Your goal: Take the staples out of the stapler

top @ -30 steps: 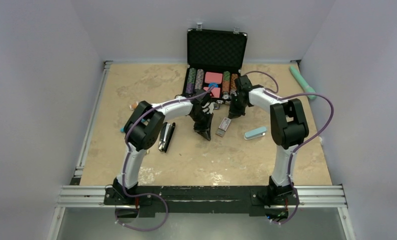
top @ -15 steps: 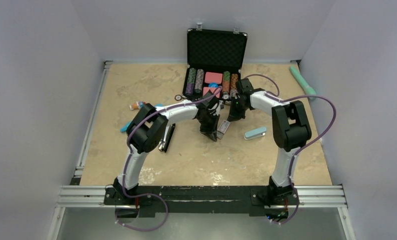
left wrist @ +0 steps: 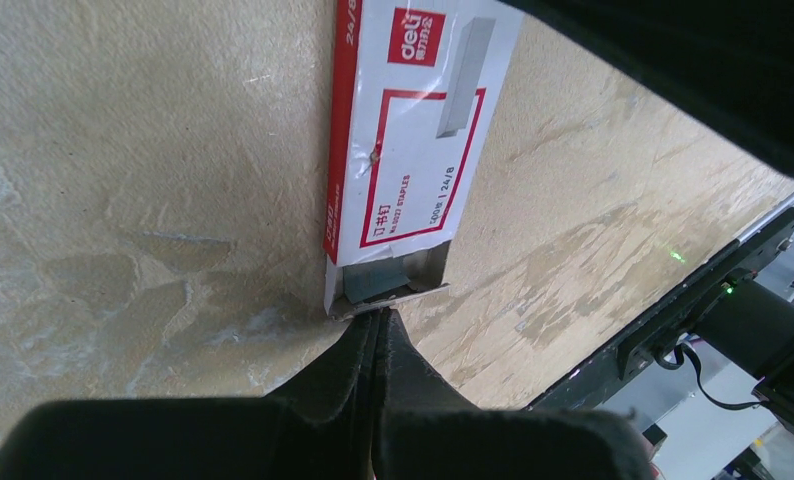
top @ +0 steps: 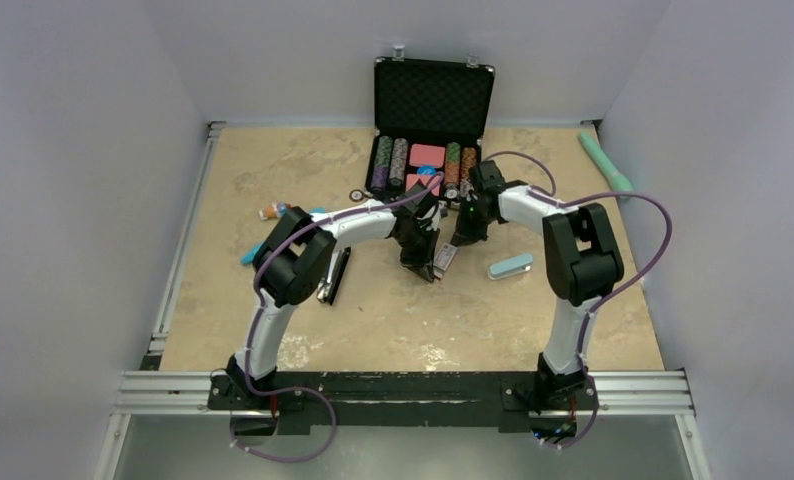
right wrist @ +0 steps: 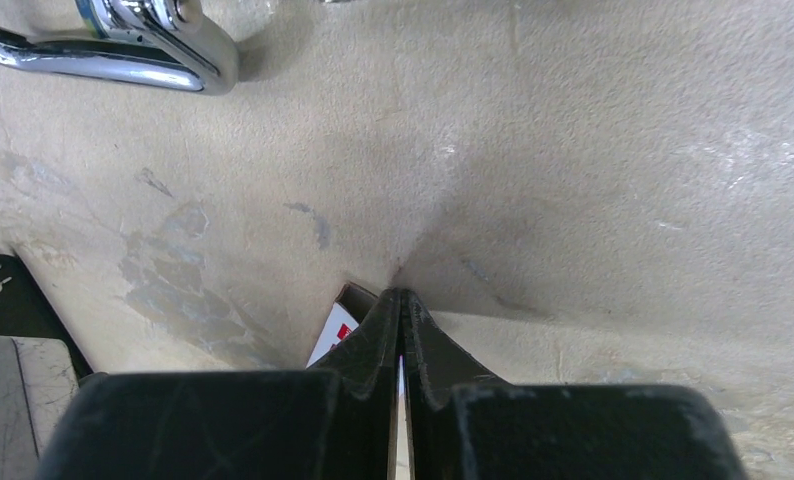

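Both ends of the staple box [left wrist: 408,140] are now met: my left tool [left wrist: 373,325] has swung in, clenched at its open mouth where the staples [left wrist: 388,283] show, and my right tool [right wrist: 401,298] has nipped shut at the far end, leaving the black stapler [top: 333,274] lying well apart, untouched.

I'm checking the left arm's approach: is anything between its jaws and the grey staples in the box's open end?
The box's cardboard end lip. The left gripper, jaws shut, has its tips right at the open mouth of the red-and-white box. Whether they pinch the strip, I cannot tell.
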`<act>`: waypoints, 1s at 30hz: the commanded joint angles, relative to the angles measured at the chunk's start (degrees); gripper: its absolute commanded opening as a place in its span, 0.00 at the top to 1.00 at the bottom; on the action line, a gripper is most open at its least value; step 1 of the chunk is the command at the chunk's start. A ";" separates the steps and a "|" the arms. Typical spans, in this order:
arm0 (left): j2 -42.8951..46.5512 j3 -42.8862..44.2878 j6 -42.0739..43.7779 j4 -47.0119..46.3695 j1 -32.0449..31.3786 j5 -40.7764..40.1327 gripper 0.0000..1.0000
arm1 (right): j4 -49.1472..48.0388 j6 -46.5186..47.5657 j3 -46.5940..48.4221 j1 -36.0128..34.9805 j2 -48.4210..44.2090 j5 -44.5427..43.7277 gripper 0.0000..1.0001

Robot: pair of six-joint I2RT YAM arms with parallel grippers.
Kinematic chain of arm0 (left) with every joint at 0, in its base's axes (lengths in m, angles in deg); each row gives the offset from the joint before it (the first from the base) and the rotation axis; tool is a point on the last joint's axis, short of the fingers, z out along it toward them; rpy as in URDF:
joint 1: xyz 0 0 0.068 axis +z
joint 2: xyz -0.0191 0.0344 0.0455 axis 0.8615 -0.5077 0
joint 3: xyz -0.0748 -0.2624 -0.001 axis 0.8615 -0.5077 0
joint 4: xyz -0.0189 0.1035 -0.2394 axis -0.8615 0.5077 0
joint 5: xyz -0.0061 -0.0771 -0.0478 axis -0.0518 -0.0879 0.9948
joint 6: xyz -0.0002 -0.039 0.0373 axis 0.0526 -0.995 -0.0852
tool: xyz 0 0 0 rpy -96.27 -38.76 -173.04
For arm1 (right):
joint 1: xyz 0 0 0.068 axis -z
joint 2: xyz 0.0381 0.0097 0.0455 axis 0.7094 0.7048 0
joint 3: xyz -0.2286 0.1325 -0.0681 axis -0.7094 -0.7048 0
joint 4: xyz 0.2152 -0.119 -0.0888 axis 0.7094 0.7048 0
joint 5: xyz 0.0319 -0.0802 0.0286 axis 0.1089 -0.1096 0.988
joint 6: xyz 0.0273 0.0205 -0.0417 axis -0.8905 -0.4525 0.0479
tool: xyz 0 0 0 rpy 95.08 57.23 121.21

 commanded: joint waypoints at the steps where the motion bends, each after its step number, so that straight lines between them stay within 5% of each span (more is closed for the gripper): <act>1: 0.94 -1.08 0.53 -1.69 0.11 -4.79 1.00 | 2.18 0.35 -2.50 -1.03 0.31 0.05 0.96; 30: 1.55 -1.84 0.84 -2.07 0.11 -5.52 1.00 | 6.41 2.44 -2.35 -3.28 3.48 -0.03 0.99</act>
